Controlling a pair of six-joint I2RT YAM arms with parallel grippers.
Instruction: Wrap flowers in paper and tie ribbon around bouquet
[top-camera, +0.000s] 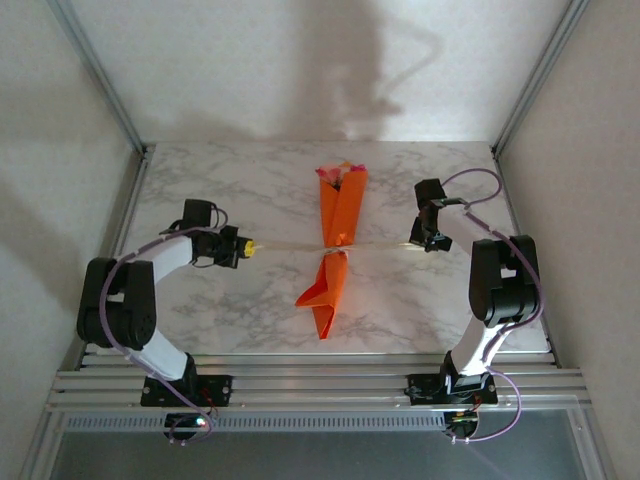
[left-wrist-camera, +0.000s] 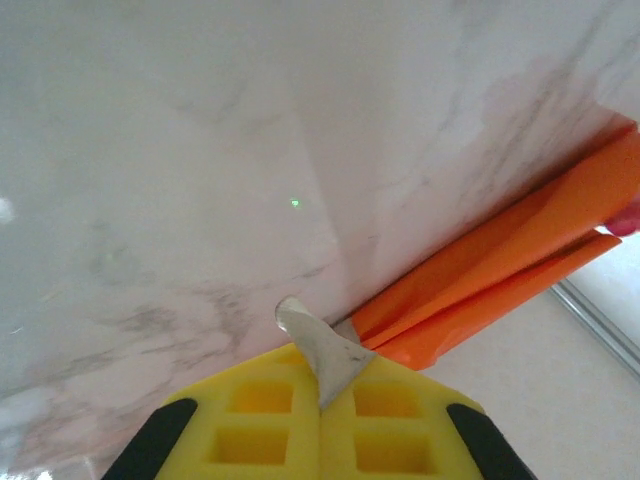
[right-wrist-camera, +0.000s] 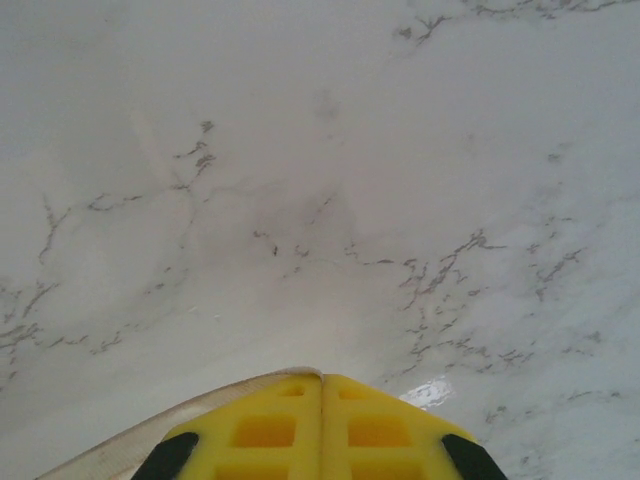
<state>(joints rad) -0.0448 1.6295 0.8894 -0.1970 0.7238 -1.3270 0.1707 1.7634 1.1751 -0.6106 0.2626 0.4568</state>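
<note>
The bouquet (top-camera: 338, 215) lies lengthwise mid-table, an orange paper (left-wrist-camera: 500, 270) cone with pink flowers (top-camera: 341, 172) at its far, wide end. The pale ribbon (top-camera: 290, 246) runs taut straight across it, cinching the paper at the waist. My left gripper (top-camera: 247, 248) is left of the bouquet, shut on the ribbon's left end; a short tail of ribbon (left-wrist-camera: 318, 345) pokes out between the closed yellow fingers (left-wrist-camera: 260, 410). My right gripper (top-camera: 421, 241) is to the bouquet's right, shut on the other end, with ribbon (right-wrist-camera: 140, 435) trailing off beside the left finger of that gripper (right-wrist-camera: 322, 380).
The marble tabletop (top-camera: 220, 190) is framed by aluminium rails (top-camera: 300, 375) along the near edge and posts at the back corners. White walls close in on three sides. Both arm bases sit on the near rail.
</note>
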